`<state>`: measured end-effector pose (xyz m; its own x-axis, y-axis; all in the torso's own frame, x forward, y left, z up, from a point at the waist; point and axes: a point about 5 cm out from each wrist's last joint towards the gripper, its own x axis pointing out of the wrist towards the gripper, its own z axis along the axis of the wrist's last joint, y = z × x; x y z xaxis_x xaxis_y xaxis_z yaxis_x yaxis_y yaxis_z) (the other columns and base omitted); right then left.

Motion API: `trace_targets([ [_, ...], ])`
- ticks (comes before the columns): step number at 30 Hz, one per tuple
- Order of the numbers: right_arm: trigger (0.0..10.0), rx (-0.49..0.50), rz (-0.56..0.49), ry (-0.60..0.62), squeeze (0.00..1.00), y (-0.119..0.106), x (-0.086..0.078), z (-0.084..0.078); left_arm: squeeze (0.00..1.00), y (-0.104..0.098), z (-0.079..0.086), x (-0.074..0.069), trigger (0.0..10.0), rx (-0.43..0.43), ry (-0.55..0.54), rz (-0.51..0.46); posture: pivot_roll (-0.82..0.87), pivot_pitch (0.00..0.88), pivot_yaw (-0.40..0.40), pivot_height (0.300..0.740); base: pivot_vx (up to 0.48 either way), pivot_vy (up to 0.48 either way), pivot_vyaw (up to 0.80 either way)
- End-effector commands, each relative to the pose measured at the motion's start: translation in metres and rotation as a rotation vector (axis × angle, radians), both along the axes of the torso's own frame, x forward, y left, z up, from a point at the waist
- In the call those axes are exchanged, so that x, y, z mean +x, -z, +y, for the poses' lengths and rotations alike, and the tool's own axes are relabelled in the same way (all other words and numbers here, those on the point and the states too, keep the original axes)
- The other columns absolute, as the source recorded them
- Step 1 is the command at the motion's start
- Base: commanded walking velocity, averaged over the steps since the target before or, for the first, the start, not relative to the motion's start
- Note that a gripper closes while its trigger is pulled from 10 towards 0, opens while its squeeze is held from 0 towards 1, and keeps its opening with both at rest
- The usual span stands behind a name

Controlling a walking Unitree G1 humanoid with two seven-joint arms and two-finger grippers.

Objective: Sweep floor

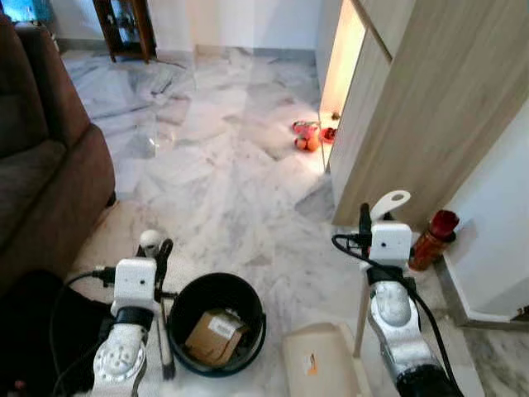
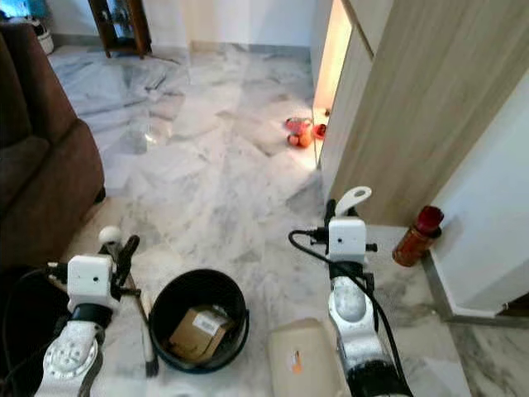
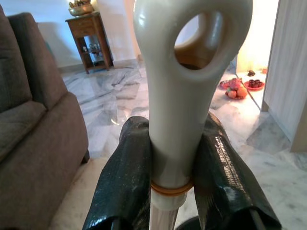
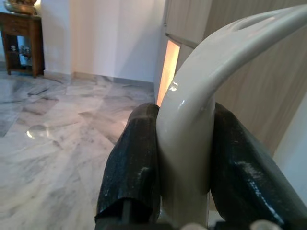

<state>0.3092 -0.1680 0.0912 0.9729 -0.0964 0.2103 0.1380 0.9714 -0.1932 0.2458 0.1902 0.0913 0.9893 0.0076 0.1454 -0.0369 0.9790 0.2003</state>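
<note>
a household robot stands on a marble floor (image 1: pixel 223 182) with a sweeping tool in each arm, a brown sofa (image 1: pixel 41 165) on its left and a wood-panelled cabinet (image 1: pixel 430 107) on its right. the left pincer (image 3: pixel 175 167) is closed tight around the neck of a pale broom handle (image 3: pixel 184 72), just below its hanging loop; the stick runs down beside a black bin (image 1: pixel 216 322) holding a piece of cardboard (image 1: pixel 213 335). the right pincer (image 4: pixel 184 158) is likewise clamped on the curved cream handle of a dustpan (image 1: pixel 388 203), whose pan (image 1: pixel 322 360) rests on the floor at the robot's feet, just beside the bin.

both tools are gripped and held close to the body, but whether the sweeping itself has begun cannot be told. the small red and orange objects (image 1: pixel 310 136) lying near the lit doorway (image 1: pixel 343 74), well apart from the robot, are fruit set out on plates; whether the next move calls for carrying the tools forward to them cannot be told either.

the broom head is in view on the floor, left of the bin. a red-capped bottle (image 1: pixel 431 238) stands by the cabinet's base, and a dark wooden side table (image 3: pixel 91 40) sits against the far wall.
</note>
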Motion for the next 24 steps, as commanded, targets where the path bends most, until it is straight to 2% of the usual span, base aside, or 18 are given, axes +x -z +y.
trace_targets([
  [1,10.0,0.007,-0.029,-0.003,0.0,-0.0053,0.0017,0.0002,0.0,-0.0049,-0.0051,0.0014,10.0,0.002,0.026,-0.026,0.17,0.03,-0.021,0.74,-0.274,0.0,0.0],
  [24,10.0,0.014,-0.03,-0.008,0.0,-0.0054,0.0029,0.0016,0.0,-0.0032,-0.0078,0.0014,10.0,0.01,0.037,-0.021,0.18,0.035,-0.024,0.74,-0.274,0.0,0.0],
])
